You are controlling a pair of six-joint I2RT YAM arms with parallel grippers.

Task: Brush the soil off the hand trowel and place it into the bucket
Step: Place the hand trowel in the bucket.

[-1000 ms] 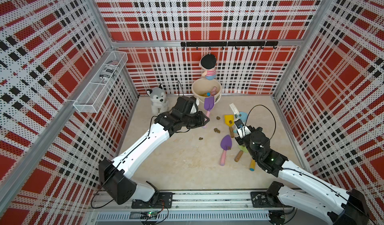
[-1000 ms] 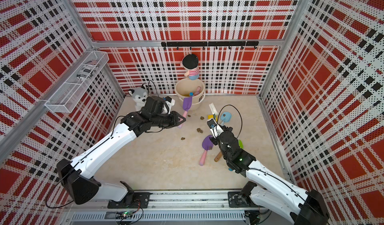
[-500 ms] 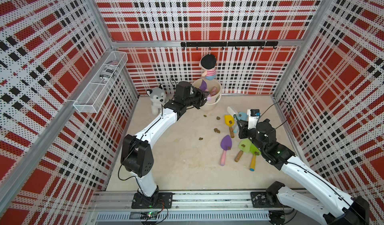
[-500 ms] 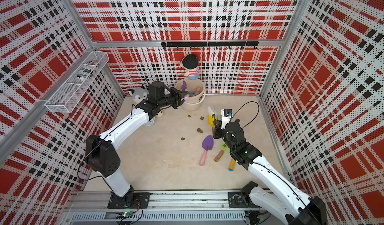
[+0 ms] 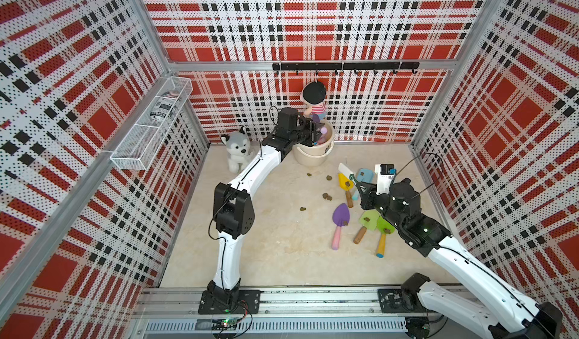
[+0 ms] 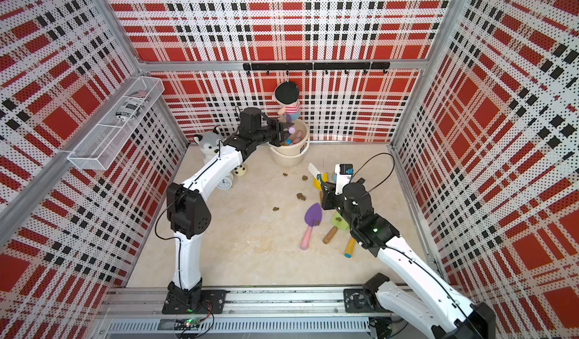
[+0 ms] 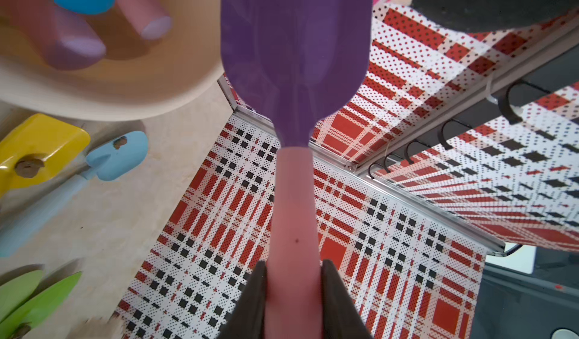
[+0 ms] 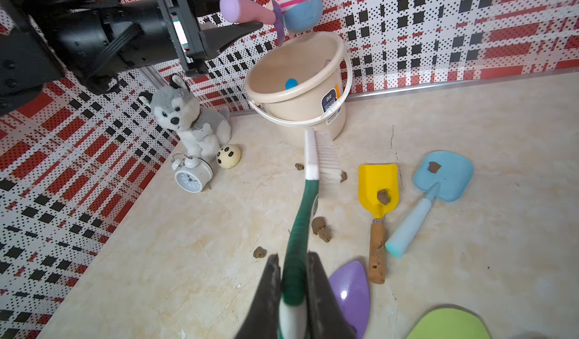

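Where the pale floor [image 5: 282, 253] lies nearest the arms' bases, three of the five trowels resting on it fan out. They are a purple trowel [image 5: 340, 213] with a pink handle, a wood-handled green trowel [image 5: 371, 224] and an orange-handled green trowel [image 5: 381, 226], each carrying one lump of soil [image 5: 345, 223]. Just past them the right gripper [image 8: 293, 259] is clamped tight on the green handle of the one brush [image 8: 313, 171], whose white bristled head points toward the bucket. Beside that head lie the other two, a yellow trowel [image 8: 377, 177] and a light-blue trowel [image 8: 445, 181], again with one lump apiece, so five lumps sit on blades. Loose soil [image 8: 321, 229] dots the floor in four spots between these trowels and the bucket [image 8: 300, 102]. The bucket stands against the back wall with its bail handle down, and two pink handles and one blue end show inside it. A sixth, the held trowel [image 7: 294, 40], is pinched by its pink handle in the left gripper [image 7: 294, 265], whose jaws are closed firmly on it. Its purple blade hangs above the bucket's rim, not inside. Beside the bucket are one husky plush [image 8: 185, 115], one alarm clock [image 8: 192, 177] and one small cream ball [image 8: 228, 156]. One doll [image 5: 315, 102] hangs from the hook rail [image 5: 344, 66] behind.
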